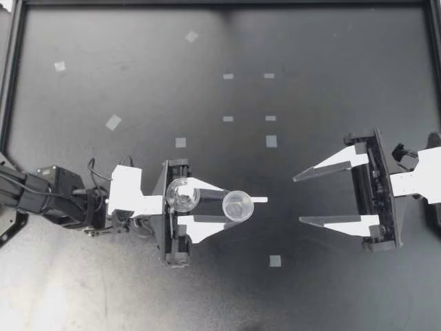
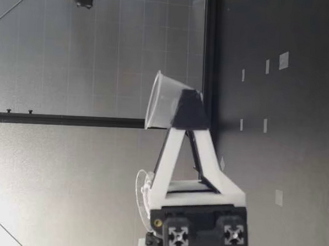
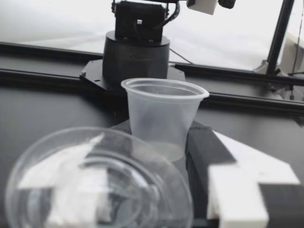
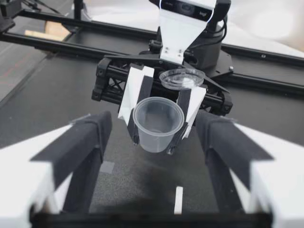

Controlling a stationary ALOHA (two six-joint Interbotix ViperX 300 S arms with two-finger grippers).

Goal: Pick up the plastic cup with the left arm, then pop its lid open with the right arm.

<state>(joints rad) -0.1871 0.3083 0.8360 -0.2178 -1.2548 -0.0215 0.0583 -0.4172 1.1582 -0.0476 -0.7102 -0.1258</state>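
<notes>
My left gripper (image 1: 236,207) is shut on a small clear plastic cup (image 1: 238,205), mouth up. A clear round lid (image 1: 182,195) rests on the gripper's body behind the cup. In the low view the cup (image 2: 164,101) hangs above the table, slightly tilted, in my left gripper (image 2: 188,110), with the lid (image 2: 141,196) behind. The left wrist view has the cup (image 3: 164,118) between the fingers (image 3: 237,185) and the lid (image 3: 95,185) close to the camera. My right gripper (image 1: 301,198) is open, empty, facing the cup (image 4: 156,123) from a short way off.
Small grey tape squares (image 1: 275,261) (image 1: 180,142) dot the dark table. A white strip (image 4: 178,199) lies on the table under the cup. A black frame rail (image 1: 220,3) runs along the far edge. My right arm's base (image 3: 137,42) stands ahead of the left gripper.
</notes>
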